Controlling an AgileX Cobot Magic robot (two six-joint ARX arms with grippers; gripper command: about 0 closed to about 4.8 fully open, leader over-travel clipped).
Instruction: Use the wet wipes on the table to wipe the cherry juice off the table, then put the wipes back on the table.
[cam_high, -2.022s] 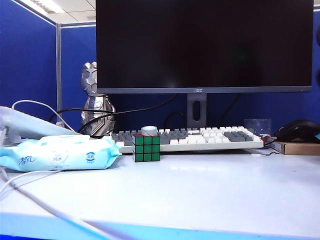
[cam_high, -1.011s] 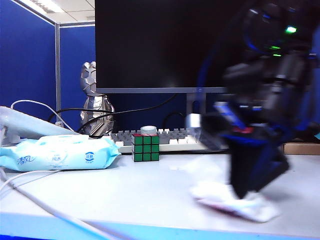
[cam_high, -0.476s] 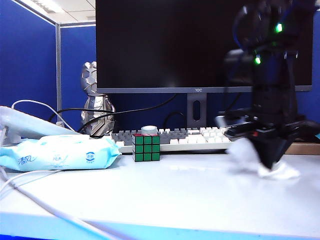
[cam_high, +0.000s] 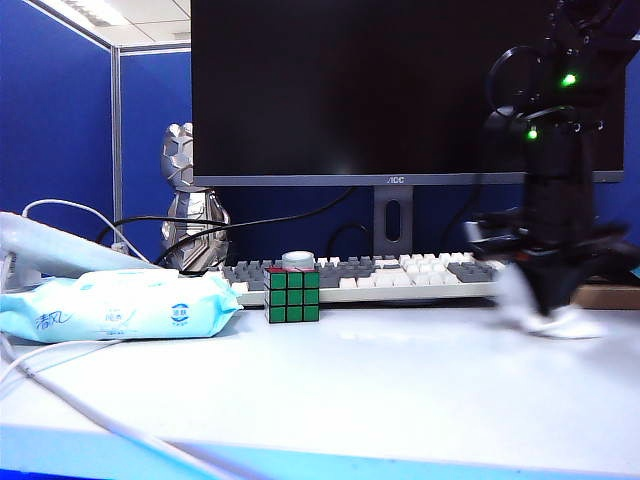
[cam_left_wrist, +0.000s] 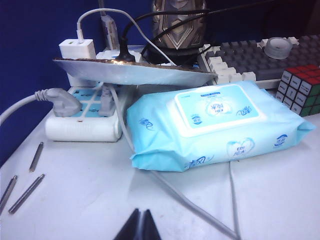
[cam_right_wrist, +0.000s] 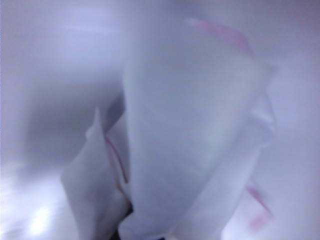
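I have the right hand (cam_high: 552, 312) down on the tabletop (cam_high: 380, 390), in front of the right end of the keyboard (cam_high: 370, 277), clenched on the wet wipes (cam_high: 545, 318). The wad is pressed against the surface under the fingertips and spreads out to both sides of them, blurred in the exterior view. In the right wrist view the wet wipes (cam_right_wrist: 200, 140) fill the middle of the picture, folded and wrinkled, with pink streaks of cherry juice (cam_right_wrist: 222, 32) along their edges; I cannot make out any juice on the tabletop itself.

The left hand (cam_left_wrist: 140, 227) hangs just above the tabletop on the far side of the keyboard from the right hand, its fingertips pressed together with nothing between them. The light-blue packet (cam_left_wrist: 215, 122) lies just beyond it, to the left of the keyboard, and the puzzle cube (cam_high: 292, 294) stands against the keyboard's front edge.
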